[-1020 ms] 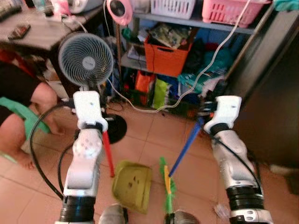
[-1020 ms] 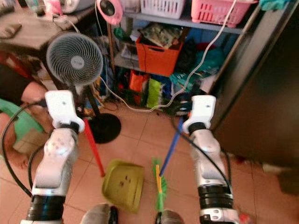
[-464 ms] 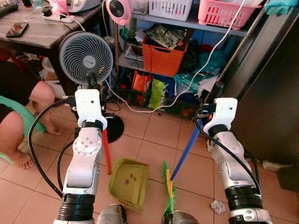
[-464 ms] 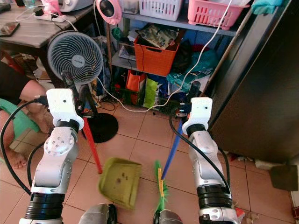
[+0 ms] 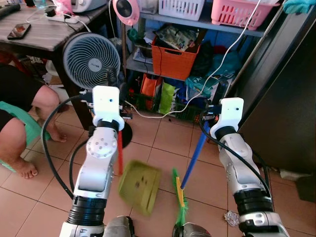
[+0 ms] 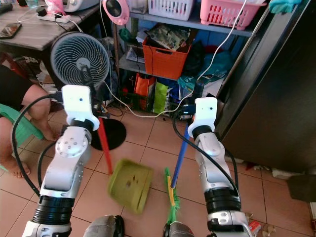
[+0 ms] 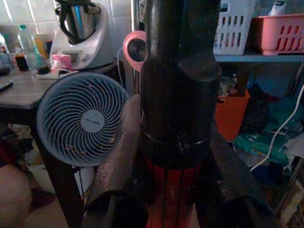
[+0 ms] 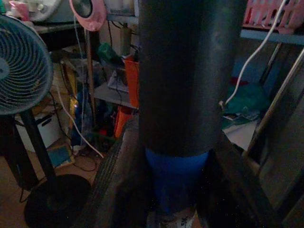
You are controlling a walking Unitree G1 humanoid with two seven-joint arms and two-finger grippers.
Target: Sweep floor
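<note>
The dustpan point(image 5: 139, 185) has swung nearer the broom point(image 5: 180, 193), both low over the tiled floor point(image 5: 163, 143).
Left pincer point(image 7: 178, 190) is clenched on the red dustpan handle point(image 5: 119, 150), right pincer point(image 8: 175, 185) on the blue broom handle point(image 5: 194, 157). Both tools look light and stiff, with soft bristles; gripped so high up, the heads will likely swing. Standing fan point(image 5: 92, 60) and white cable point(image 5: 148, 114) are close.

Floor point(image 5: 163, 148): terracotta tiles carrying a fan base point(image 5: 129, 134), white cable point(image 5: 148, 114), crumpled wrapper point(image 5: 230, 217), green broom bristles point(image 5: 178, 197).
Desk point(image 5: 44, 37): grey top holding a phone point(image 5: 19, 31) and power strip point(image 5: 63, 19).
Shelf point(image 5: 207, 24): metal rack bearing a white basket point(image 5: 181, 8), pink basket point(image 5: 242, 11), orange bin point(image 5: 173, 55).
</note>
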